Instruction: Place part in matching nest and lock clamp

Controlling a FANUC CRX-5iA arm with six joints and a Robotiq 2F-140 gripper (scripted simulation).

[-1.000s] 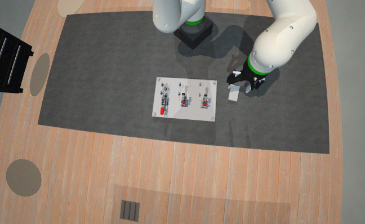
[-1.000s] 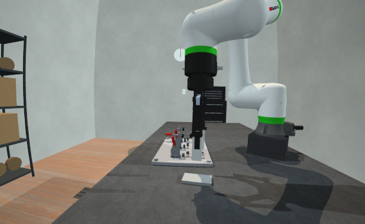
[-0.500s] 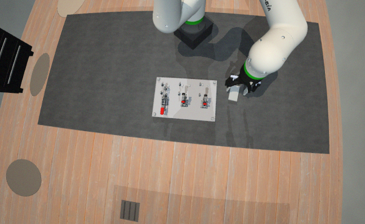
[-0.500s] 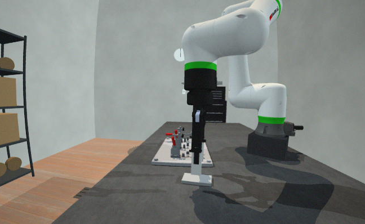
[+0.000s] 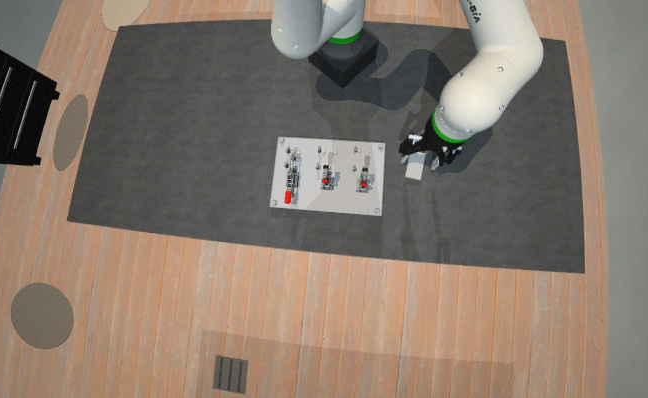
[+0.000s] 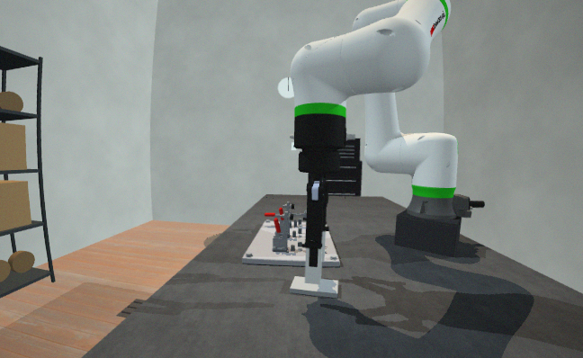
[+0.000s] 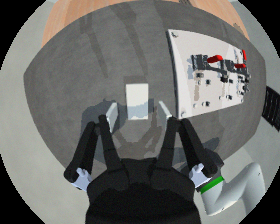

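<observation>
The part point(image 5: 414, 170) point(image 6: 325, 288) point(image 7: 136, 96) is a flat pale grey block. It lies on the dark mat to the right of the fixture plate point(image 5: 341, 201) point(image 6: 258, 257) point(image 7: 184, 56). My gripper point(image 5: 419, 158) point(image 6: 314, 275) point(image 7: 137, 107) points straight down over the part. It is open, with one finger on each side of the part and the tips low, near the part's top. The plate holds three nests with toggle clamps. The left clamp point(image 5: 288, 196) has its red handle lying toward the front. The middle clamp point(image 5: 325, 181) and the right clamp point(image 5: 364, 184) show small red handles.
The arm's base point(image 5: 343, 57) point(image 6: 428, 229) stands on the mat behind the plate. A black shelf rack point(image 6: 10, 180) with boxes stands on the floor at the left. The mat's edges point(image 5: 321, 250) lie well away from the part.
</observation>
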